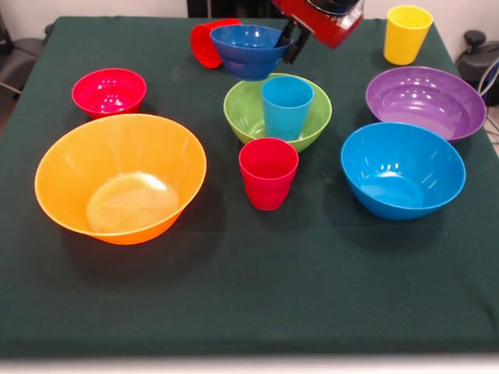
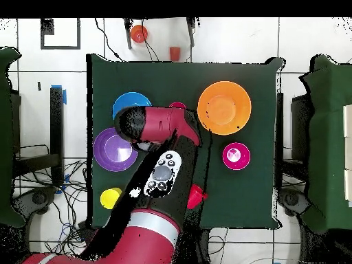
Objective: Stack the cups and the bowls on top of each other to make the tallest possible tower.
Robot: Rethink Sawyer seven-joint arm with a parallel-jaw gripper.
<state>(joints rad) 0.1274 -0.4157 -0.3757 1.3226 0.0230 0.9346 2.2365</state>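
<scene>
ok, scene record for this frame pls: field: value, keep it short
tool: at the small dark blue bowl's rim, closed on it
small dark blue bowl: at the far side, appears lifted off the cloth and tilted
light blue cup: upright inside the green bowl
red cup: upright, in front of the green bowl
second red cup: on its side behind the dark blue bowl
yellow cup: upright, far corner
unstacked bowls: orange, small red, purple, medium blue
</scene>
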